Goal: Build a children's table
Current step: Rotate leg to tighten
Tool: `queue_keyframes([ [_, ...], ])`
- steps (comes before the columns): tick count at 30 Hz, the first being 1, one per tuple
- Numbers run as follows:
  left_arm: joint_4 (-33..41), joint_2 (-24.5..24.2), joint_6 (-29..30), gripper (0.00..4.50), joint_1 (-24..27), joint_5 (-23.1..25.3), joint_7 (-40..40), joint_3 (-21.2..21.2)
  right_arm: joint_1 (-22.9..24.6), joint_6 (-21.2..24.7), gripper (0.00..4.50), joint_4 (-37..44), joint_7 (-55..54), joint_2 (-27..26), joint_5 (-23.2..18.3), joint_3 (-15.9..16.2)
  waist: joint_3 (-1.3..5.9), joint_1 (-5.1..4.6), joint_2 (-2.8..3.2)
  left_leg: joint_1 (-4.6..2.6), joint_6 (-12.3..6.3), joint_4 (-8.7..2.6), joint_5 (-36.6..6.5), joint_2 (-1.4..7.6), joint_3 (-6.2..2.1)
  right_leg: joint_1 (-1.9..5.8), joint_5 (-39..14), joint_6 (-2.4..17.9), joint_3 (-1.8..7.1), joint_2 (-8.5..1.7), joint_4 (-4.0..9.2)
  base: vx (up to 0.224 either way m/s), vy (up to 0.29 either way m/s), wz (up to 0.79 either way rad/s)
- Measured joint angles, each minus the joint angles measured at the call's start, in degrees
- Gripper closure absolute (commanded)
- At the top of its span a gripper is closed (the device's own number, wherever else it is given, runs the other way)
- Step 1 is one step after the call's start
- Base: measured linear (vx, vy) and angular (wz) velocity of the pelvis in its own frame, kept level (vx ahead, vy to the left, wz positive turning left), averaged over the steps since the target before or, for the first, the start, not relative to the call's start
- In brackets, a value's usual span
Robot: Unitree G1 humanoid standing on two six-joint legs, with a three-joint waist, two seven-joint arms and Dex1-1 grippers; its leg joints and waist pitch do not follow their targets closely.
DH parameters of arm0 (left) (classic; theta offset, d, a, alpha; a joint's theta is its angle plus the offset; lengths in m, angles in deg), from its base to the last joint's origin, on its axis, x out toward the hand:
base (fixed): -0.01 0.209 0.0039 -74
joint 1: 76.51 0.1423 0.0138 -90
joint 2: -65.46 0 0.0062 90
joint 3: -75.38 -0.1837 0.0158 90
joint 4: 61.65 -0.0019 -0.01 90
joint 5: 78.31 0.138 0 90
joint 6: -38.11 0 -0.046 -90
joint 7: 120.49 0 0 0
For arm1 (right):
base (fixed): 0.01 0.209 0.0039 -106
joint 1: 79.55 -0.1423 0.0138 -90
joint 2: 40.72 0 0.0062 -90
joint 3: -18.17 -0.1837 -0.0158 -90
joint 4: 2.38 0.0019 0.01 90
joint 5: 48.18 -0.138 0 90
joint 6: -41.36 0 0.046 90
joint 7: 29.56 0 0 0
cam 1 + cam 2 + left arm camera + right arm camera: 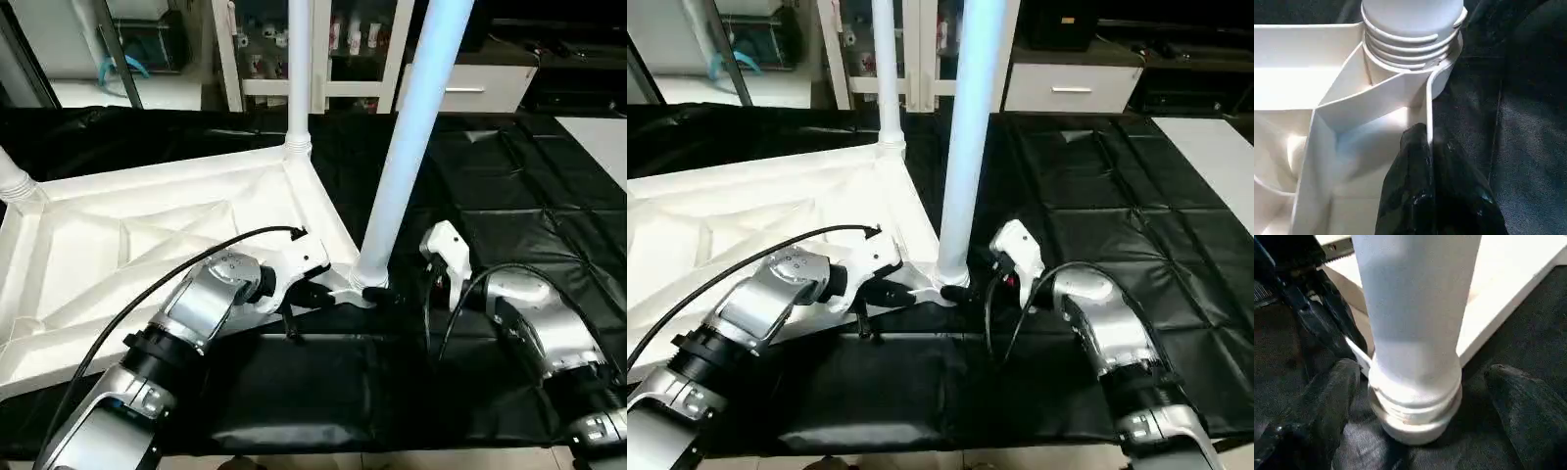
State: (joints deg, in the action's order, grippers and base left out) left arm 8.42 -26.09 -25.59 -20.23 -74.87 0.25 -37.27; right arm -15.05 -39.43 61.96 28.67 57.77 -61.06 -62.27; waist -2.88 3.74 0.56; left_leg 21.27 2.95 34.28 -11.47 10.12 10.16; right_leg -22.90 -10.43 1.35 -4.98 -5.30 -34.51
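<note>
The children's table lies upside down, its white ribbed top (147, 225) on the black cover. One leg (407, 147) stands upright in the near right corner socket (370, 284), another (299, 78) in the far corner, and a third (12, 176) at the left edge. My left gripper (328, 292) is shut on the top's thin rim (1428, 105) just beside that socket. My right gripper (1422, 382) stands open around the foot of the near leg (1415, 323), one finger (1334, 391) on each side, apart from it.
The black-covered work table (509, 186) stretches to the right and back. The creased black cover (294, 382) lies at the front edge between my forearms. White cabinets (470, 88) stand behind the table, and a pale surface (602, 137) borders it at the right.
</note>
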Motion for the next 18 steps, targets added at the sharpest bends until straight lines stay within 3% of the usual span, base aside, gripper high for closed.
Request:
queue_keyframes([
  [18,0.19,-0.33,0.34,4.5,0.0,-0.32,-0.71,-0.38,-1.18,-2.59,1.75,-3.96,3.03,-1.38,0.01,-0.22,0.0,0.01,0.0,-0.04,-0.11,0.16,0.07,0.0,-0.01,0.01,0.0,0.0,0.0,-0.03,-0.22,0.0,0.0,0.0],
])
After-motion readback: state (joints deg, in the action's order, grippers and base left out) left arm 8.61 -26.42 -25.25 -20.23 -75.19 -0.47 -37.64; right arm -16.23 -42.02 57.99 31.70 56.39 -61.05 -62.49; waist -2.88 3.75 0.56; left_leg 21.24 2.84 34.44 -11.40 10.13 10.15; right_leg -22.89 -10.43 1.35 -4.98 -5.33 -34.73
